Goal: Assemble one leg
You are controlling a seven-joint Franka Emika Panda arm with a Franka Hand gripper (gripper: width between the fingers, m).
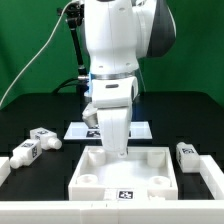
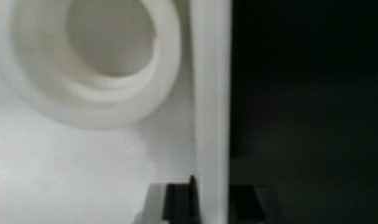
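Observation:
The large white square panel [image 1: 122, 172] lies at the front middle of the table, with raised walls and round corner holes. My gripper [image 1: 117, 152] is down at its far wall. In the wrist view the gripper [image 2: 211, 200] has a dark finger [image 2: 175, 204] on each side of the panel's thin wall [image 2: 211, 100], and both fingers touch it. A round corner hole [image 2: 97, 50] shows beside the wall. Two legs [image 1: 42, 136] [image 1: 25, 152] lie loose at the exterior view's left. A third leg [image 1: 186, 153] lies at its right. All are apart from the gripper.
The marker board [image 1: 78, 130] lies flat behind the panel, partly hidden by the arm. White rail pieces stand at the front left [image 1: 5, 170] and front right [image 1: 208, 176] of the black table. A green backdrop stands behind the arm.

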